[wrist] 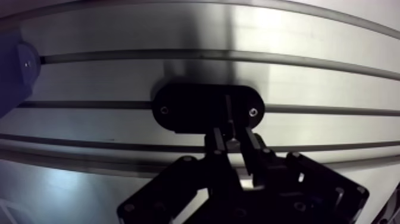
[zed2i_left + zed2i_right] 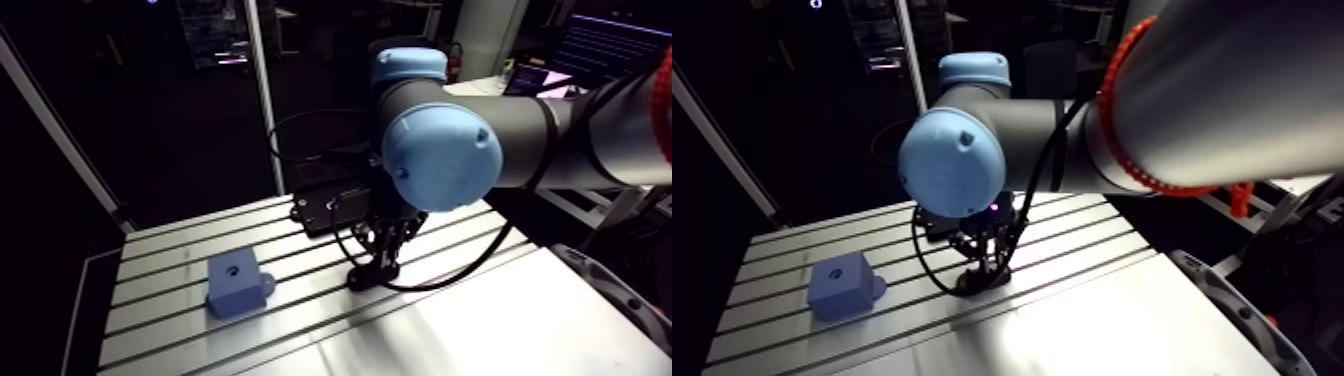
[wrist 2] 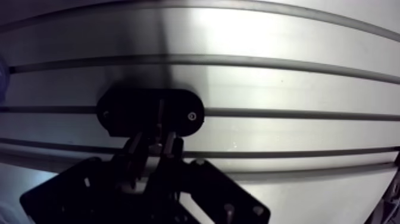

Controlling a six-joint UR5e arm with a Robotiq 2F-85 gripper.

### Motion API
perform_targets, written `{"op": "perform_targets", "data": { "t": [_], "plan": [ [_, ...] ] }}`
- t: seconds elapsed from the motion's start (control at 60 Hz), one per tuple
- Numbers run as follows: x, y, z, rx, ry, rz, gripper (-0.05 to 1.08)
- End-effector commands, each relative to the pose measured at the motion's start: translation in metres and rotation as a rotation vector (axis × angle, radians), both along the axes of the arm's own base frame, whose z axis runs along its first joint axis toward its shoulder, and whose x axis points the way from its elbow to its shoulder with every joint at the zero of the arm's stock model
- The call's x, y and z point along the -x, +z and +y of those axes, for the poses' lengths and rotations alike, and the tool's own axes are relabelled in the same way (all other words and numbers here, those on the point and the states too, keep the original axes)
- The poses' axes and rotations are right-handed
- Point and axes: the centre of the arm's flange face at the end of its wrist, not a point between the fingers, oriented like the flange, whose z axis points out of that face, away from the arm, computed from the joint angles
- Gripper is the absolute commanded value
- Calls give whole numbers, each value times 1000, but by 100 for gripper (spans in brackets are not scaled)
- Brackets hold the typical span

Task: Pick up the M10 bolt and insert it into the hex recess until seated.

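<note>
We see the M10 bolt [image 1: 228, 110] as a dark slim shank standing upright on a black oval holder [image 1: 184, 110], and the claw [image 1: 230, 134] is clenched on it, one fingertip pressed close on either side. The holder lies flat across a slot of the aluminium tabletop [image 1: 309, 71]. In the arm view the blue block [image 2: 236, 283] sits at the lower left of the frame, well apart from the claw, with its recess [image 2: 232, 268] facing up and unfilled
</note>
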Motion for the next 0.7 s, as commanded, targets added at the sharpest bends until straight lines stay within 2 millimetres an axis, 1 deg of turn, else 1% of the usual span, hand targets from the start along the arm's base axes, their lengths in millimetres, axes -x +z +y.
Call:
{"op": "perform_targets", "data": {
  "t": [0.017, 0.217, 0.467, 0.5, 0.55, 0.583, 0.633, 0.7],
  "plan": [
    [0, 0, 0, 0, 0, 0, 73],
    [1, 2, 1, -1, -2, 4, 74],
    [8, 16, 3, -7, 1, 28, 75],
    [11, 23, 3, -12, 4, 39, 75],
    [11, 27, 4, -13, 3, 41, 75],
    [14, 34, 4, -11, 5, 40, 75],
    [15, 39, 4, -11, 6, 40, 75],
    [21, 64, 4, -11, 10, 47, 75]
  ]
}}
